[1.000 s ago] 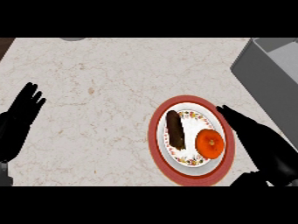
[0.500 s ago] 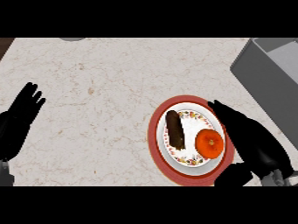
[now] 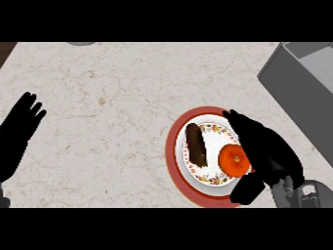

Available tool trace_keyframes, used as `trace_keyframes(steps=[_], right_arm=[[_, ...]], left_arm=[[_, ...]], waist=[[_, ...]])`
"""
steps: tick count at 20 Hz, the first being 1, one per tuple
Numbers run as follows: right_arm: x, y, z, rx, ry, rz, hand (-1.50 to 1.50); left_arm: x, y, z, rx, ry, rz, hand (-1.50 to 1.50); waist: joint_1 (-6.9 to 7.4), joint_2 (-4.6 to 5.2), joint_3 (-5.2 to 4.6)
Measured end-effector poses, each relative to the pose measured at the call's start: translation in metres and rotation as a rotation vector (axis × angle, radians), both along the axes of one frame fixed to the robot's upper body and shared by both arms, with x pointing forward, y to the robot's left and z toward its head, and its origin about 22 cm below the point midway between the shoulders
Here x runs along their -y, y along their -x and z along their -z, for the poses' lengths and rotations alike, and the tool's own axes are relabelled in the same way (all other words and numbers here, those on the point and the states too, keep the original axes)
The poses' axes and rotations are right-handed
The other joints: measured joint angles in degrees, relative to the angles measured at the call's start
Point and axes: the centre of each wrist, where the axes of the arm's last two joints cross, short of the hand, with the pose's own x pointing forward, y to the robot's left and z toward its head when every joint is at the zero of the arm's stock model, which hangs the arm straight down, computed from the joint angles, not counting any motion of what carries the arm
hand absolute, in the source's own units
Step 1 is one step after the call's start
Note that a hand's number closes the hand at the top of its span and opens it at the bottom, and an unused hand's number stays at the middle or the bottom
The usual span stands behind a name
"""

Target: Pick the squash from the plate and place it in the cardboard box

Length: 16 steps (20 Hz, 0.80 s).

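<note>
Over at the far left, the robot's black left hand [image 3: 11, 141] is resting by the view's edge, fingers straight and pointing up, spread a little, holding nothing at all. Ahead of it and across to its right, the pale speckled marble countertop [image 3: 118, 97] is stretching out, and a small grey rounded object [image 3: 81, 43] is just peeking in at the far edge, too cut off to identify.

Moving right, the round red-rimmed plate with a floral white centre [image 3: 181, 146] is sitting on the counter, just to the left of the robot's black right hand [image 3: 266, 151]. On it, a dark brown elongated piece of food [image 3: 196, 144] is lying lengthwise on the side away from that hand. Next to it, the round orange squash [image 3: 233, 159] is sitting on the plate's right half, right against the inner side of the right hand. That hand is hovering over the plate's right rim, fingers extended forward and only gently curved, thumb hanging low near the plate's near edge; it is open beside the squash, not yet wrapped round it.

Further right, beyond the hand's outer side, the grey open-topped cardboard box [image 3: 299, 85] is standing at the counter's corner.
</note>
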Motion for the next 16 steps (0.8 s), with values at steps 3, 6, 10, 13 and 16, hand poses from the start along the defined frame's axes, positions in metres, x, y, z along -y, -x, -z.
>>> trace_keyframes(steps=[3, 6, 10, 13, 16], right_arm=[[-0.004, -0.004, 0.008, -0.014, 0.014, 0.008, -1.50], [-0.003, -0.003, 0.015, -0.032, 0.032, 0.017, -1.50], [-0.005, -0.003, 0.021, -0.047, 0.049, 0.023, -1.50], [0.000, -0.006, 0.024, -0.060, 0.063, 0.030, -1.50], [-0.004, -0.006, 0.028, -0.070, 0.068, 0.031, -1.50]], left_arm=[[-0.001, 0.000, 0.001, -0.005, 0.000, 0.003, 0.00], [0.006, 0.001, 0.005, 0.001, 0.001, 0.004, 0.00], [0.005, 0.000, 0.007, 0.003, 0.002, 0.002, 0.00], [0.007, 0.000, 0.007, 0.007, 0.000, -0.001, 0.00], [0.007, 0.000, 0.004, 0.002, 0.000, 0.000, 0.00]], waist=[[-0.03, 0.01, 0.01], [-0.13, 0.01, 0.01], [-0.16, 0.00, 0.00], [-0.16, 0.00, 0.01], [-0.13, 0.00, 0.01]])
